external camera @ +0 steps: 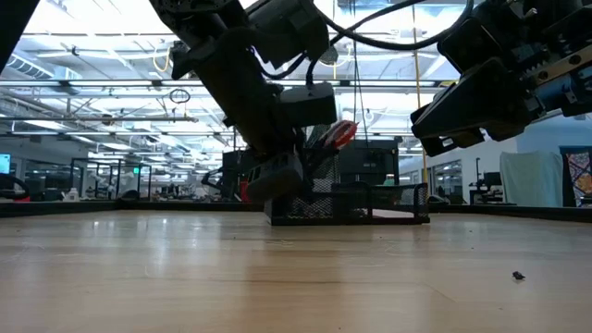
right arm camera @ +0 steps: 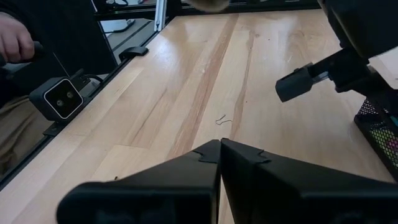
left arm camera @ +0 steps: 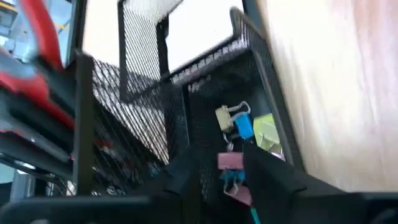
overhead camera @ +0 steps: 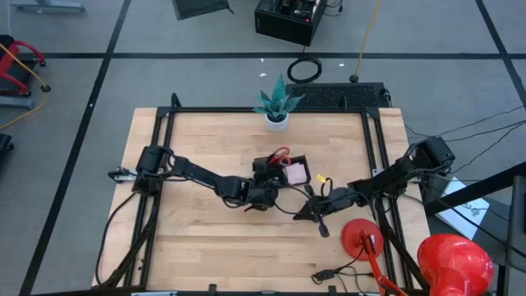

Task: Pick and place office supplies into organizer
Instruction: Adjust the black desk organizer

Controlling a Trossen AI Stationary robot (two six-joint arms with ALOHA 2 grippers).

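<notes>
The black mesh organizer [overhead camera: 289, 162] stands at the table's middle. Red-handled scissors [overhead camera: 280, 154] stand upright in it and a pink sticky-note pad [overhead camera: 294, 173] lies in it. My left gripper [left arm camera: 227, 180] reaches slanting down into a narrow compartment [left arm camera: 205, 93], open. Under it lie a blue clip [left arm camera: 244, 127], a yellow-green piece [left arm camera: 266, 133] and a pink clip [left arm camera: 229, 160], the last in the gap between the fingers. My right gripper [right arm camera: 221, 152] hangs shut over bare table to the organizer's near right [overhead camera: 312, 214], holding nothing. My left gripper has one finger [left arm camera: 186, 177] on each side of the pink clip [left arm camera: 229, 160], coming slanting down from the table's left and near side. I cannot tell whether either finger touches the clip. The clip lies among the other clips in the compartment.
A white plant pot [overhead camera: 277, 120] stands at the far edge. A red round-based object [overhead camera: 362, 238] sits at the near right. A bent wire piece [right arm camera: 224, 120] lies on the wood. Beyond the table's edge are a small camera [right arm camera: 59, 96] and a person's hand [right arm camera: 15, 40].
</notes>
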